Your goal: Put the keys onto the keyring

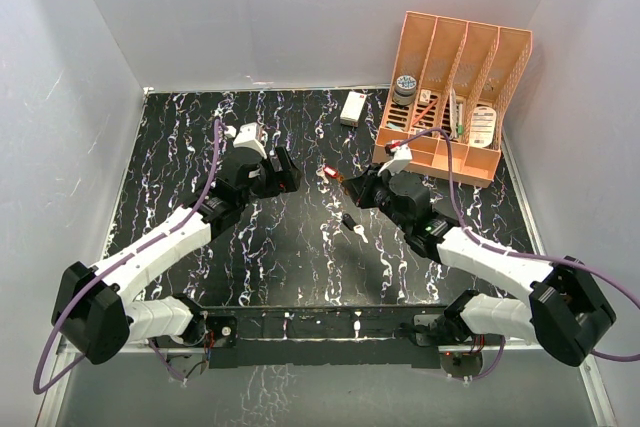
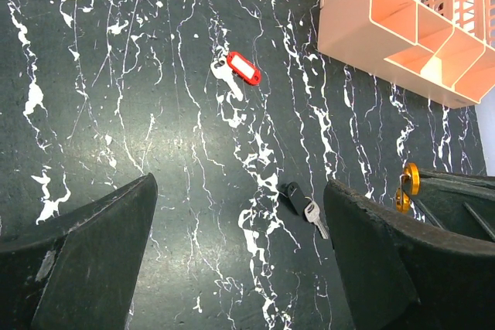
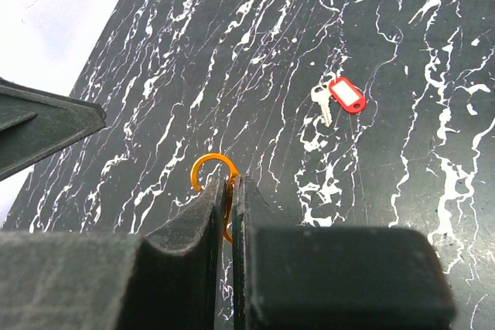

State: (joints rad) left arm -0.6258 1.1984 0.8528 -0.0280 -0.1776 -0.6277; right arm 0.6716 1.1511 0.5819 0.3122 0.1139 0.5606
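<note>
The black, white-veined surface (image 1: 200,127) carries everything. The orange rack (image 1: 440,162) stands behind the right jaws, at the far right corner, with small items in its slots. The left arm (image 1: 160,242) and right arm (image 1: 480,252) reach inward, so the two pairs of jaws face each other across a gap at mid-surface.

The left jaws stand wide apart and released, with nothing between them. The right jaws are clenched on the ring.

A white box (image 1: 352,107) lies beyond both pairs of jaws, near the far edge and just left of the rack.

The red key (image 1: 328,173) lies flat in the gap between the two pairs of jaws, nearer the right pair and clear of both. The black key (image 1: 352,225) lies flat on the near side of that gap, close beside the right jaws. Seen from the left wrist, it lies between the spread left jaws, toward the right-hand one.

The ring (image 3: 213,169) is pinched at its edge by the right jaws, with its orange loop sticking out past their tips. Neither key touches it.
</note>
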